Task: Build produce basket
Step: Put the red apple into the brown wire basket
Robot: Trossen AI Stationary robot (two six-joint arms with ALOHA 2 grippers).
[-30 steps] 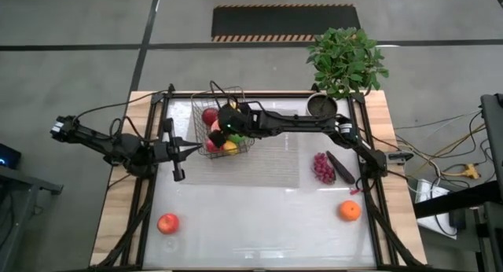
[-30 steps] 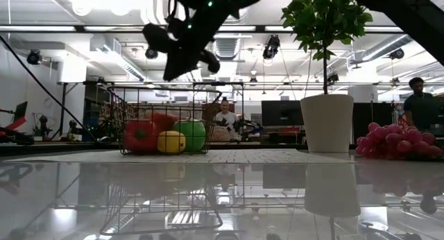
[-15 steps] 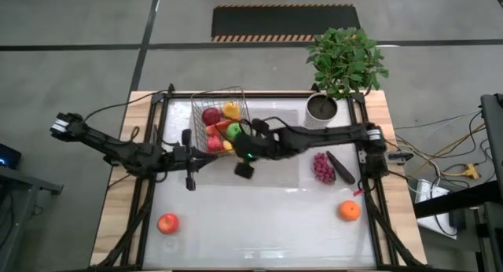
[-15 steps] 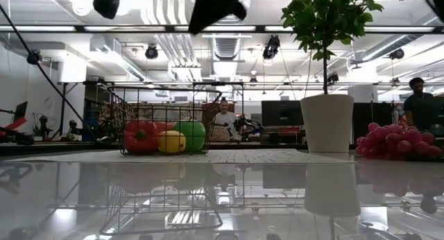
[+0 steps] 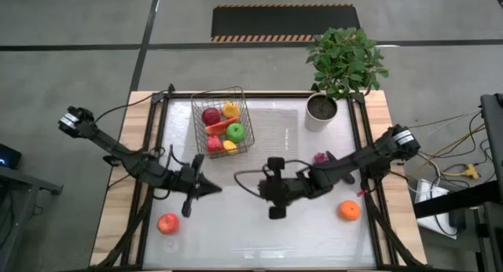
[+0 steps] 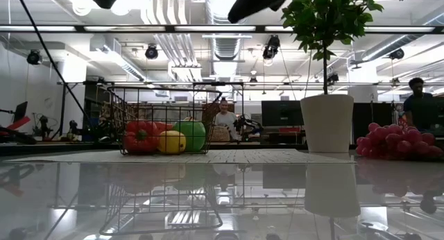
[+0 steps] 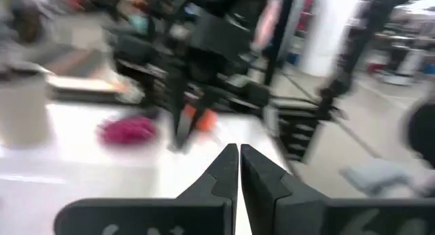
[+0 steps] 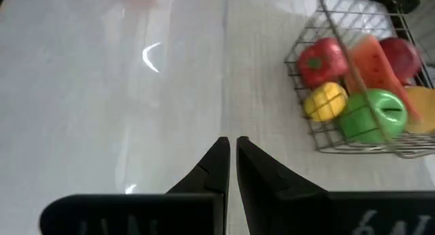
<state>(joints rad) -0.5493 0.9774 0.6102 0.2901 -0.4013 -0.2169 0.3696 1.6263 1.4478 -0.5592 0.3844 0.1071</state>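
The wire basket (image 5: 222, 120) stands on a grey mat at the far middle of the table. It holds a red pepper (image 8: 317, 62), a lemon (image 8: 325, 100), a green apple (image 8: 372, 116), a watermelon slice and a red apple. A peach-red fruit (image 5: 167, 223) lies near left and an orange (image 5: 350, 211) near right. The grapes (image 5: 321, 157) lie at the right, partly behind my right arm. My left gripper (image 5: 215, 189) is shut and empty, near the table's middle left. My right gripper (image 8: 232, 141) is shut and empty over the bare middle of the table.
A white pot (image 5: 318, 111) with a green plant stands at the far right corner. A dark eggplant (image 5: 338, 163) lies beside the grapes under my right arm. The grey mat (image 5: 271, 154) covers the far middle. The two grippers point at each other, a short gap apart.
My right gripper has drawn back from over the basket toward the near edge and now hangs over the table's middle, still shut. My left gripper has gone toward the right and the near edge, rolling as it went, still shut. The basket and its produce have stayed put.
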